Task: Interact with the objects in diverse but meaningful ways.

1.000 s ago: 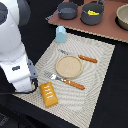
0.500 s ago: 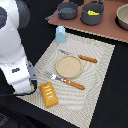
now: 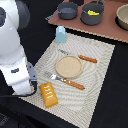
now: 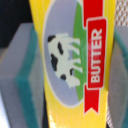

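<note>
The yellow butter box (image 4: 70,60), with a cow picture and a red label, stands between the two grey, teal-edged fingers (image 4: 20,80). It fills nearly all the space between them. They seem to be still closing on its two sides, though the wrist view is too close and blurred to show the contact line. In the exterior view the box is hidden behind the white arm (image 3: 15,55), so it is probably at the mat's corner on the exterior view's left.

I judge the box to be a light toy, stiff enough to squeeze, with a smooth printed skin that can slip. The flat opposite faces are the right place to hold it, near its middle, so that it does not swing.

Just beside the arm, the orange-brown scored bread block (image 3: 48,94) lies on the woven placemat (image 3: 100,75). Further in are the round tan plate (image 3: 68,66), a fork (image 3: 62,80) on one side and a knife (image 3: 80,57) on the other, both with orange handles. The small pale carton (image 3: 60,34) stands at the far edge of the mat. Beyond it, a brown board (image 3: 115,27) carries a grey saucepan (image 3: 67,10) and a second pot (image 3: 92,13) with something yellow inside. The worktop (image 3: 112,110) is dark, and the mat's ribbed weave should grip a box that is set down on it.
</note>
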